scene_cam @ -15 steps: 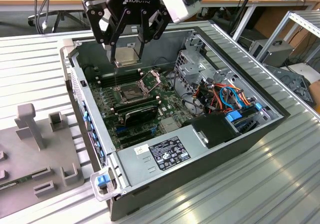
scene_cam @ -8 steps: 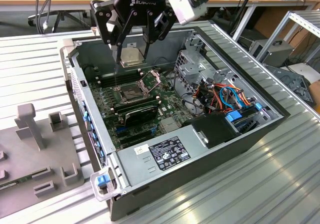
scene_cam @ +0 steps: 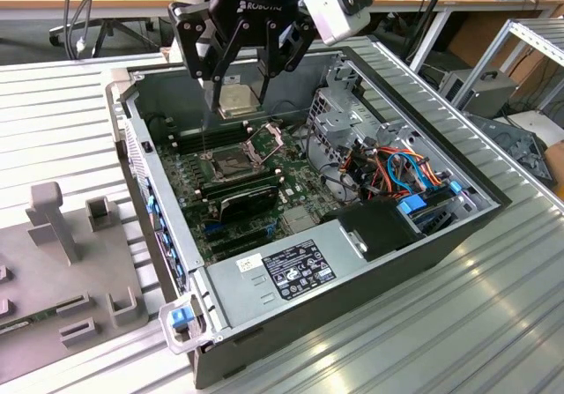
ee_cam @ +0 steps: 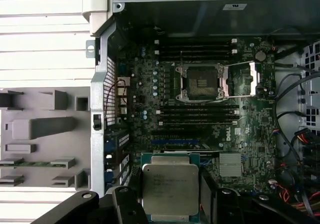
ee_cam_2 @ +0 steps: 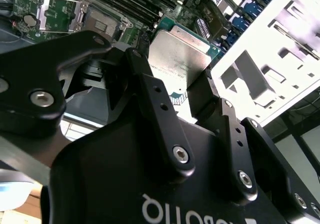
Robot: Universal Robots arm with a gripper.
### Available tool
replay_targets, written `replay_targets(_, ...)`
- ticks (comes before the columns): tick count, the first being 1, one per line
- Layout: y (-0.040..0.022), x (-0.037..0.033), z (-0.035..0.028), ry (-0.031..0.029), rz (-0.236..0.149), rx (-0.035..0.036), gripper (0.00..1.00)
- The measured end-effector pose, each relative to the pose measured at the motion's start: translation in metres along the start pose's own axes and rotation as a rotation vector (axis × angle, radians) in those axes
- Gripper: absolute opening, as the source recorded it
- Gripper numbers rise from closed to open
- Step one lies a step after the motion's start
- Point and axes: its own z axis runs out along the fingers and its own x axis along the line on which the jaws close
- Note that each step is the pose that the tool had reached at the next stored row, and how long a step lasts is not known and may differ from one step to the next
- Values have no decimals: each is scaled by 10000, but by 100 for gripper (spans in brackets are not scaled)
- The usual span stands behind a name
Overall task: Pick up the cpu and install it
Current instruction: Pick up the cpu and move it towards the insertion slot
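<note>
cpu [ee_cam: 170, 189] gripped in tool [ee_cam_2: 172, 66], above motherboard [ee_cam: 250, 121], apart from open socket [ee_cam: 200, 81]

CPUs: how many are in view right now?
1. The cpu is held in the gripper above the motherboard; the open socket holds none. Others could be hidden.

My claw [scene_cam: 240, 90] is black, and the cpu [ee_cam: 170, 189] is pale silver-grey with a green edge. I see a green motherboard [ee_cam: 145, 78] and orange and blue cables [scene_cam: 397, 169].
</note>
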Motion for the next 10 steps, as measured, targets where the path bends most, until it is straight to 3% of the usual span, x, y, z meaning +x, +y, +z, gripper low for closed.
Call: replay_targets(10,0,-103,22,0,-1,0,55)
